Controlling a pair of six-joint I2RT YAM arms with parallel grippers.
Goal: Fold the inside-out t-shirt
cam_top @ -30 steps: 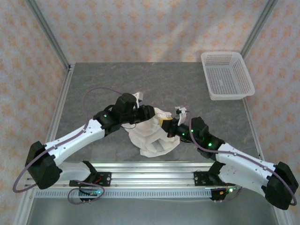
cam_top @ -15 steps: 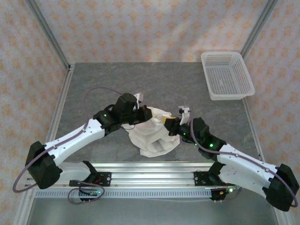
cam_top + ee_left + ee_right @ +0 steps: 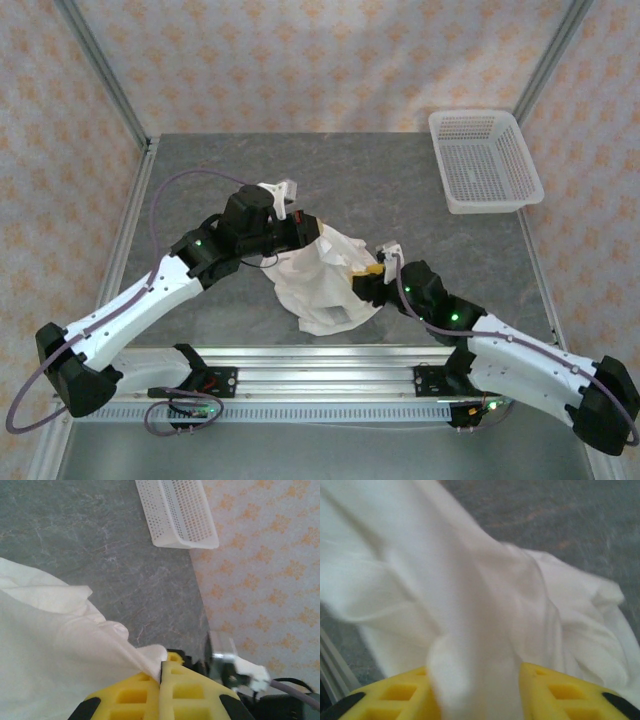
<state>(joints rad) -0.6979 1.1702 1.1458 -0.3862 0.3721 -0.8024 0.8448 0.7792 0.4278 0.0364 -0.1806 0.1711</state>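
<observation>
**T-shirt bunched at near centre of table, left arm pinching it**

Surface: grey stone-patterned tabletop (image 3: 400, 190), matt, with pale veining that the left wrist view shows clearly. An aluminium rail (image 3: 320, 365) runs along the near edge. Slanted metal frame posts (image 3: 100, 70) rise at the far corners.

Room: walls (image 3: 300, 60) papered in cream with a repeating orange floral print.

White mesh basket (image 3: 485, 160) stands on the table's far right corner, well apart from the cloth.

The inside-out t-shirt (image 3: 320, 285) lies crumpled in a loose heap between the two arms, near the rail. Its upper edge is lifted toward the left arm.

Left gripper (image 3: 161, 667): yellow fingers pressed together, with a corner of the shirt pinched at their tips.

Right gripper (image 3: 477, 680): yellow fingers (image 3: 395, 692) stand apart, with a ridge of cloth rising between them. The view is blurred, and contact with the pads cannot be told.
</observation>
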